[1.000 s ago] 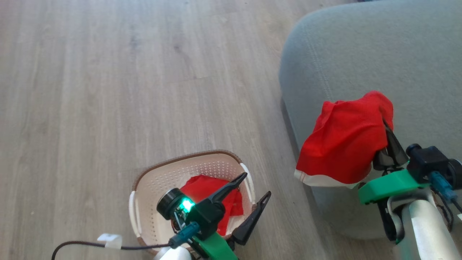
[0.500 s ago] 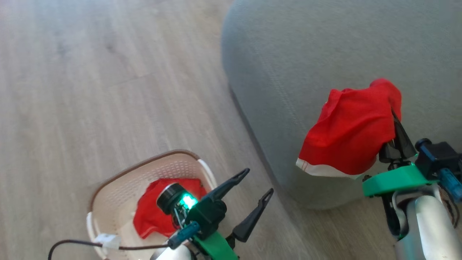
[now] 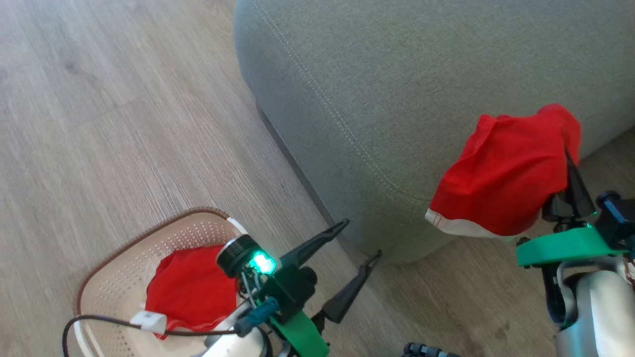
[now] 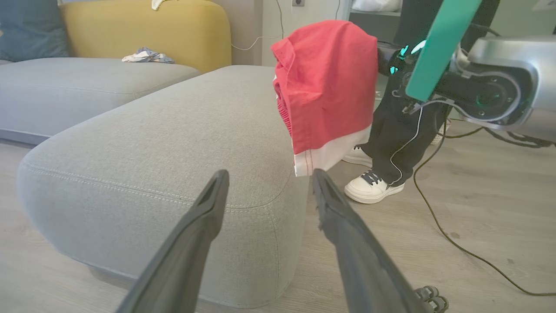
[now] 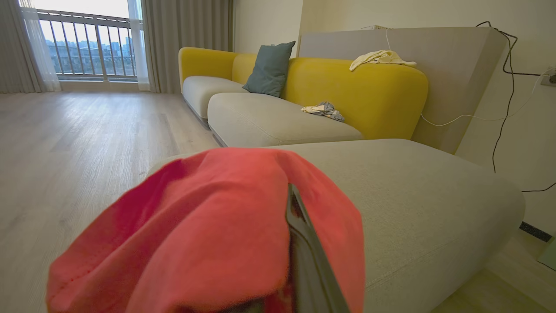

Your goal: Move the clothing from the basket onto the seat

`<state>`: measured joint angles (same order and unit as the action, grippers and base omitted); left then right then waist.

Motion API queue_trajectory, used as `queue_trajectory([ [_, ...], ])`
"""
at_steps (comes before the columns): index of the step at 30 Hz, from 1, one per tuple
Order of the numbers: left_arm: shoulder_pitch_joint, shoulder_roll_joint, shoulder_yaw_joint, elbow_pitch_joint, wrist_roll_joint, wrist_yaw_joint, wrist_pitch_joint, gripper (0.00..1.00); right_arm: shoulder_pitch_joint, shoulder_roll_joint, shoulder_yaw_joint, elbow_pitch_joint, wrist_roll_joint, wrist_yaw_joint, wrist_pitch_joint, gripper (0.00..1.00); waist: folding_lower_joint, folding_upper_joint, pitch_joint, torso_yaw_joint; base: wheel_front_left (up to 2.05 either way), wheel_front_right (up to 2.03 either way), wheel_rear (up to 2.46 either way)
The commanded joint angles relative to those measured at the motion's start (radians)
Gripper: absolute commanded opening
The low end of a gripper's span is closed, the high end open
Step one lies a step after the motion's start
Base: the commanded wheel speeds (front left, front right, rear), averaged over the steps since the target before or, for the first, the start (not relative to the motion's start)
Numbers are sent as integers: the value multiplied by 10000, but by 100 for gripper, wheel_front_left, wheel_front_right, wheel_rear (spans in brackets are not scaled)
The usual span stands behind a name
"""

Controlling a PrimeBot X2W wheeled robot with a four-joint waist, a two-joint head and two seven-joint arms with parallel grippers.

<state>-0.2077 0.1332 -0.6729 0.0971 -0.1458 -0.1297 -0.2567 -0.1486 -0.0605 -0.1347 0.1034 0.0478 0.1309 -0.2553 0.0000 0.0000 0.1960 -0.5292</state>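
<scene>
The right hand (image 3: 570,173) is clamped on a red garment (image 3: 501,173) that drapes over its tips, so one dark finger shows and the other is buried in cloth. The garment hangs, white hem lowest, at the near edge of the seat (image 3: 421,74); whether it touches the cushion cannot be told. The left hand (image 3: 361,239) holds nothing, fingers apart, above the floor (image 3: 124,124) between basket (image 3: 114,267) and seat. The basket is cut off at the head view's bottom edge and partly covered by the left arm (image 3: 287,292). A second garment (image 3: 191,287) lies inside it, its lower edge crossed by a cable (image 3: 99,320). In the left wrist view a person's legs (image 4: 391,130) stand behind the held garment, their upper part hidden
</scene>
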Motion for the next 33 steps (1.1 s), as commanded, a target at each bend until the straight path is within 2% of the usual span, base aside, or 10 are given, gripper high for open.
queue_trajectory([
  [1,-417,53,170,-410,107,-10,-51,100,1,42,119,-419,-66,-2,-65,0,0,0,36,-10,0,0,0],
  [11,-556,62,-155,-442,111,-10,-51,100,48,90,-42,-652,-55,-2,-65,0,0,0,103,-1,0,0,0],
  [14,-536,55,-100,-494,136,-10,-51,100,-171,96,-96,-697,471,-2,-65,0,0,0,191,10,0,0,0],
  [17,-560,120,3,-603,216,-10,-51,100,-624,13,-20,-821,351,-2,-65,0,0,0,433,1,0,0,0],
  [21,-714,405,-31,-822,415,-10,-51,100,-1509,-267,-443,-936,340,-2,-65,0,0,0,1076,112,0,0,0],
  [27,-1334,1004,-342,-1037,423,-10,-51,100,-2977,-695,-1565,-911,1101,-2,-65,0,0,0,2430,658,0,0,0],
  [33,-1928,1606,-531,-1262,390,-10,-51,100,-4732,-1606,-2012,324,1405,-2,-65,0,0,0,3720,1066,0,0,0],
])
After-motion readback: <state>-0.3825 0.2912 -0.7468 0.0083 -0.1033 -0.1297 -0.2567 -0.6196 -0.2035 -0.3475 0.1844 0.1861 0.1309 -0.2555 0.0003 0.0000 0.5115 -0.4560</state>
